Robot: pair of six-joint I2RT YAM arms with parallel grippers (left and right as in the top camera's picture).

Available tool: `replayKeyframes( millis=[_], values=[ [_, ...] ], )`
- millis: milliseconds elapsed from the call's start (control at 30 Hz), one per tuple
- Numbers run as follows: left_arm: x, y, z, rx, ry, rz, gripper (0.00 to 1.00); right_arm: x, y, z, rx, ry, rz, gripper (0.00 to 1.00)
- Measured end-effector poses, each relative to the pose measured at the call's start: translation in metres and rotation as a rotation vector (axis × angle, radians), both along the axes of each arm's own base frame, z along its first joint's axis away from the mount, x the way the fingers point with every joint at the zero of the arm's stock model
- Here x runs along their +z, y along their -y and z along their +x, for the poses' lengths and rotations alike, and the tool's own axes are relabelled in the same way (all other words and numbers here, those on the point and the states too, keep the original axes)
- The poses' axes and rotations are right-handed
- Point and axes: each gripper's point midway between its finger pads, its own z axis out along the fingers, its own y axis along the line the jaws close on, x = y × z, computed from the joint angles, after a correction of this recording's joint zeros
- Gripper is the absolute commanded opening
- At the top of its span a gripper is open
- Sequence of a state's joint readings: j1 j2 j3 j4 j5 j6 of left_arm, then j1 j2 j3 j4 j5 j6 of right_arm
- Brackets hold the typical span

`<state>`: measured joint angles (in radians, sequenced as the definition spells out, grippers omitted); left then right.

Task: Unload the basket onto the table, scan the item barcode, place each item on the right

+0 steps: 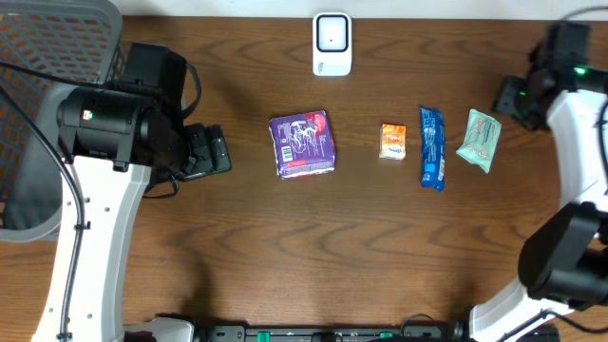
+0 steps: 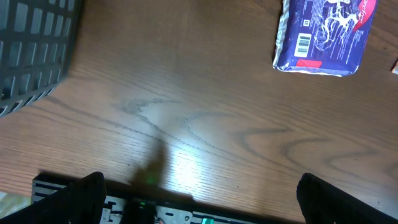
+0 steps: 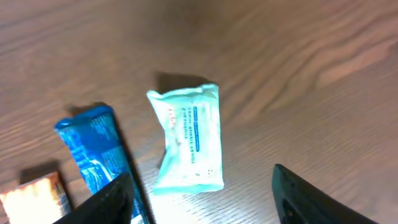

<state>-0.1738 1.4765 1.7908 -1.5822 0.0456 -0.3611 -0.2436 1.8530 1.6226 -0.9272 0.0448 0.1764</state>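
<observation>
one wipes pack (image 3: 186, 137), loose, just ahead of right claw (image 3: 202, 174)

A grey mesh basket (image 1: 47, 38) sits at the left end of the dark wood-grain table (image 1: 313, 247). Near the middle lies a purple packet (image 1: 303, 143), flat, its barcode showing. Well to its right, a small orange packet (image 1: 393, 142) lies just beside a long blue wrapper (image 1: 432, 147).

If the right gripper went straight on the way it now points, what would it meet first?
Most likely the pale green packet, lying on the table just ahead of the open right gripper; how far off it lies is unclear.
</observation>
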Motion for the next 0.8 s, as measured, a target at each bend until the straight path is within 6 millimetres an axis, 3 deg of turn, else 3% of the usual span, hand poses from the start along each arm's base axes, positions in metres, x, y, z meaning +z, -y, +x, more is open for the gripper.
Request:
replayKeyframes(
  millis=[167,400,500,667,800],
  values=[
    [0.0,0.0,0.0,0.0,0.0,0.0,0.98,-0.041,0.016,-0.003,-0.041,-0.054,0.144,0.62],
    [0.0,0.0,0.0,0.0,0.0,0.0,0.98,-0.111,0.011,0.002,-0.046,-0.143,0.265,0.62],
    [0.0,0.0,0.0,0.0,0.0,0.0,0.98,-0.131,0.006,0.004,-0.049,-0.161,0.306,0.47],
    [0.0,0.0,0.0,0.0,0.0,0.0,0.98,-0.14,0.003,0.009,-0.05,-0.156,0.34,0.04],
    [0.0,0.0,0.0,0.0,0.0,0.0,0.98,-0.136,-0.002,0.013,-0.035,-0.141,0.369,0.01]
  ],
)
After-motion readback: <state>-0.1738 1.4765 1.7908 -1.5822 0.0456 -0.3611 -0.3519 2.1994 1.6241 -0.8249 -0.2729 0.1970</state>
